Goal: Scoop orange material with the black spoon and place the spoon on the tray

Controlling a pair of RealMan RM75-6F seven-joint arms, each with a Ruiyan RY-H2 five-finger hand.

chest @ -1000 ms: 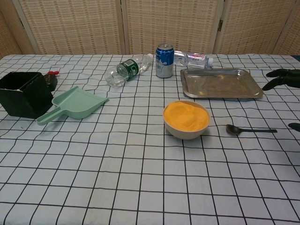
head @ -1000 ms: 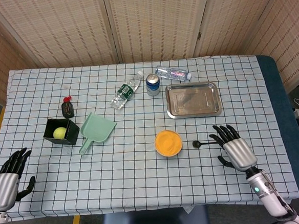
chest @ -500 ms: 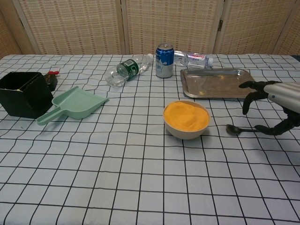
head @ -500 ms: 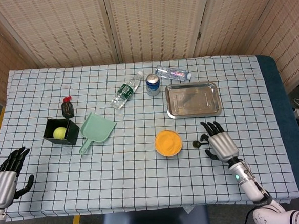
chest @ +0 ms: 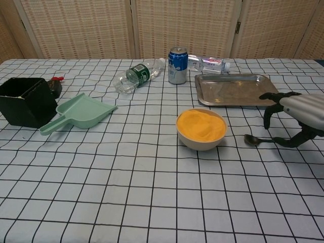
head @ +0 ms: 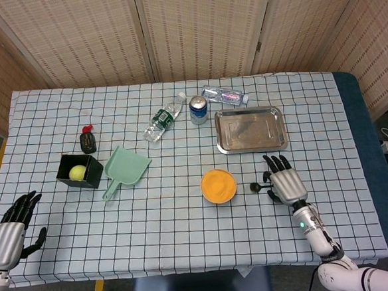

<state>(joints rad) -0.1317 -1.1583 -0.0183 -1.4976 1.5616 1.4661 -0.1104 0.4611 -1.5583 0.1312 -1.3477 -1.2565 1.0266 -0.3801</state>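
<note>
**Inspector:** Where is the spoon (chest: 252, 139)?

**Clerk:** Flat on the checked tablecloth (head: 187, 232), bowl end toward the orange bowl (head: 218, 186), just off that bowl's 3 o'clock side in the head view. Its handle runs under the right hand (head: 285, 182).

**Inspector:** State of that hand?

**Clerk:** Arched over the handle, fingers (chest: 268, 114) curved downward and spread apart. In the chest view the thumb reaches toward the handle from the near side. Whether anything actually touches the spoon, I cannot tell; it holds nothing that I can confirm.

**Inspector:** The tray (head: 250, 129)?

**Clerk:** Steel, at 12 o'clock from the hand, nothing visible in it. The bowl is filled with orange material (chest: 200, 125).

**Inspector:** Left hand (head: 7, 235)?

**Clerk:** At the table's 8 o'clock corner, fingers apart, holding nothing.

**Inspector:** Remaining items?

**Clerk:** A can (head: 198, 109) stands at 10 o'clock from the tray, with a lying bottle on either side of it. A green dustpan (head: 126, 169) sits beside a black box (head: 80, 171) containing a yellow ball (head: 77, 172).
</note>
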